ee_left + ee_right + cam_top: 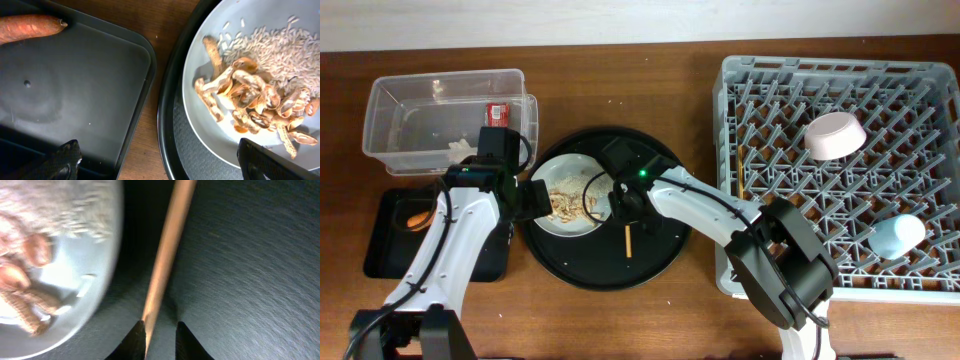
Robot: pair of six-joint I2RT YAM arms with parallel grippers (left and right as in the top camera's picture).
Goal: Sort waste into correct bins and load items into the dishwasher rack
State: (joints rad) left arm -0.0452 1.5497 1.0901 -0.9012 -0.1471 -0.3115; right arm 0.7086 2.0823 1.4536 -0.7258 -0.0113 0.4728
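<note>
The grey-white plate [570, 165] with pale food scraps and rice [570, 203] sits on a round black tray [660, 250]. My left gripper [527, 198] is wide open at the plate's left edge; in the left wrist view it [165, 160] spans the plate [210, 130] and the shallow black tray [75, 90], which holds the carrot [30, 27]. One chopstick [628, 240] lies on the round tray. My right gripper [159, 330] is slightly open around the chopstick's [165, 255] end, apart from the plate [95, 295]. The bowl [835, 135] and the cup [898, 236] are in the rack [920, 90].
The clear tub [380, 110] at the back left holds the red wrapper [498, 113] and white tissue [460, 150]. The shallow black tray [390, 250] with the carrot [417, 220] lies in front of it. The rack fills the right side.
</note>
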